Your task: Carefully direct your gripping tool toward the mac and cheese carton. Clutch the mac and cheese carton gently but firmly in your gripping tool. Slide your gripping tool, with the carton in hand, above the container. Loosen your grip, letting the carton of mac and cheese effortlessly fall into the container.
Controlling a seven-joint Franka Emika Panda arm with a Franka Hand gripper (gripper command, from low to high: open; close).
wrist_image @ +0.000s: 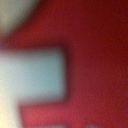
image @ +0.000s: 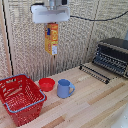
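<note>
At the front of a pale wooden table, toward the exterior view's left, the container is seen: a red plastic basket with a light blue rim, resting on the tabletop. Just behind it and toward the exterior view's right, a small red bowl is set beside a blue mug, the two standing close together. Farther back on the exterior view's right, a dark toaster oven is placed with its door lowered out over the table.

High above the table, against a woven backdrop, the mac and cheese carton is held upright in the air, clear of every surface. It hangs well above the red bowl and to the exterior view's right of the basket, not over it. Its upper end is clamped by the gripping tool, whose flat white block is seen directly over the carton, the fingers being closed upon it.

In the wrist view, only blurred patches of red and pale colour are shown, and nothing can be made out with certainty.
</note>
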